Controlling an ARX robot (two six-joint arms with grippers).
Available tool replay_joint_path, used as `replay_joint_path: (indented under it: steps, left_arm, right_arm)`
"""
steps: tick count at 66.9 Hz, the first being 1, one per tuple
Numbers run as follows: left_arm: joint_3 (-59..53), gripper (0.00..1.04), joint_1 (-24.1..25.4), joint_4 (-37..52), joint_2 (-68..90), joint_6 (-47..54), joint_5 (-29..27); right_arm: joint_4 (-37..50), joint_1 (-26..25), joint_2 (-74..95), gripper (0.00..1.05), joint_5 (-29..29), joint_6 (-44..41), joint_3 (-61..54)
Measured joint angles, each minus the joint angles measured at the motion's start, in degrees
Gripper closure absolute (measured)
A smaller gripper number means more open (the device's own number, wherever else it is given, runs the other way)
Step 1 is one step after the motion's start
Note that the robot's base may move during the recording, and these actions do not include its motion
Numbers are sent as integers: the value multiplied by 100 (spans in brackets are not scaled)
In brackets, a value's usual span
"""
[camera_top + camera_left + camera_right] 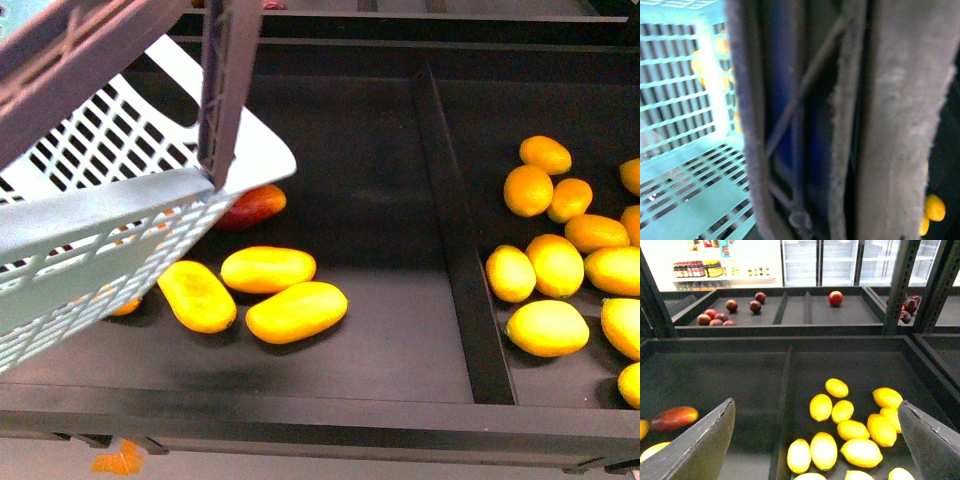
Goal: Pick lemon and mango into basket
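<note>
The light blue basket [110,200] hangs tilted at the left of the front view, over the left compartment. My left gripper [825,150] is shut on its brown handle [790,125]; the basket's slotted wall [685,100] shows beside it. The red mango [250,205] lies half hidden behind the basket's corner and also shows in the right wrist view [674,418]. Several lemons [546,327] lie in the right compartment. My right gripper [815,440] is open and empty, above the lemons [823,450]. Neither gripper shows in the front view.
Three orange-yellow oblong fruits [268,268] lie by the basket. A black divider [455,250] splits the bin, which has a raised front edge [300,425]. Behind it, another bin holds red apples [835,298].
</note>
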Motion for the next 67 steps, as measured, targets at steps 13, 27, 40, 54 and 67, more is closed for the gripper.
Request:
replay_joint_path:
  steps: [13,27,40,54,67]
  left_arm:
    - [1054,90,-249,535,1082,713,1237]
    - [1552,90,-726,857,1593,807,2199]
    - [1497,90,-879,1320,1668,901,2516]
    - [1460,90,-907,1521,1668,1008,2739]
    - [1432,90,-892,1506,1668,1032,2599]
  right_arm:
    - [0,0,0,9,2,2,0]
    - [0,0,0,9,4,2,0]
    - [0,0,-2,9,2,2,0]
    - [0,0,0,9,2,2,0]
    - [-1458,-133,1244,9,627,994,737]
